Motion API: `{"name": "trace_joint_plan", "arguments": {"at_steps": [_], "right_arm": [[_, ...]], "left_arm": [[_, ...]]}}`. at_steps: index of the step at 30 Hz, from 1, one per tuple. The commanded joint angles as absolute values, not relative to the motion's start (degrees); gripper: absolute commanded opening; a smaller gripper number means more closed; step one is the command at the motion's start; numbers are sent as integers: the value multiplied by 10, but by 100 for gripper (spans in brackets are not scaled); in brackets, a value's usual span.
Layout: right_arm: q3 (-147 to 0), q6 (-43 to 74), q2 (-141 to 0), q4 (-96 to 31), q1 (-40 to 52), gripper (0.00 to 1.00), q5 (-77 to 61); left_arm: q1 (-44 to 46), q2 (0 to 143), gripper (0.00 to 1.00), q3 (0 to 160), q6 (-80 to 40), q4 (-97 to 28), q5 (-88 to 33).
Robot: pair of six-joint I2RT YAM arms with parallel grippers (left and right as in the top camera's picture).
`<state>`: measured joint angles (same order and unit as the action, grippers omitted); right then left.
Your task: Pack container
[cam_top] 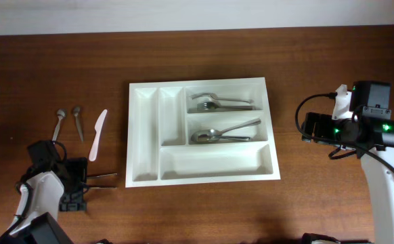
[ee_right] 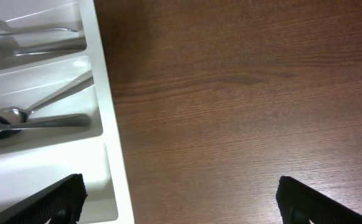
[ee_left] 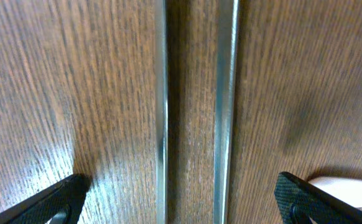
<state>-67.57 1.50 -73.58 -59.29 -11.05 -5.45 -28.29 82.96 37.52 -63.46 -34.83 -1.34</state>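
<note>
Close to the near-left corner of the counter (cam_top: 204,217), the left end effector (ee_left: 184,202) hangs low with its fingers spread and nothing pinched. Two slim metal handles (cam_top: 103,181) lie side by side on the wood in the gap between those fingers. Their long axis runs parallel to the near edge, and their free ends point toward the container (cam_top: 210,163).

The container sits mid-counter, to the right of that end effector and slightly farther back, with its long side along the near edge. The nearest wide compartment and the two narrow ones on its left are bare. The middle wide one holds spoons (cam_top: 223,133), and the farthest holds more cutlery (cam_top: 217,104).

Past the left end effector, toward the far-left corner, two small spoons (cam_top: 70,120) and a white knife (cam_top: 97,134) lie loose. The left arm is plainly the nearer one to every loose piece.

The right end effector (ee_right: 181,202) is just off the container's right side, spread and empty.

The left wrist view shows the handles centred between the fingers, which the overhead view shows only as thin streaks. It does not show what utensils they are, nor the container. Only the right wrist view shows the container's right wall up close.
</note>
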Motion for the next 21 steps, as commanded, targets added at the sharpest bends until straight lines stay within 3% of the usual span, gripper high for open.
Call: {"name": "trace_joint_plan", "arguments": {"at_steps": [1, 9, 16, 21], "right_arm": [[-676, 20, -733, -591, -109, 99, -58], [-676, 20, -733, -593, -109, 99, -58], [-676, 20, -733, -593, -109, 99, -58], [-676, 20, -733, -589, -109, 99, -58]], "left_arm": [[-283, 837, 99, 366, -595, -321, -64], [-282, 811, 100, 367, -606, -332, -65], [-283, 786, 98, 462, -600, -522, -32], [-283, 800, 98, 545, -589, -570, -18]]}}
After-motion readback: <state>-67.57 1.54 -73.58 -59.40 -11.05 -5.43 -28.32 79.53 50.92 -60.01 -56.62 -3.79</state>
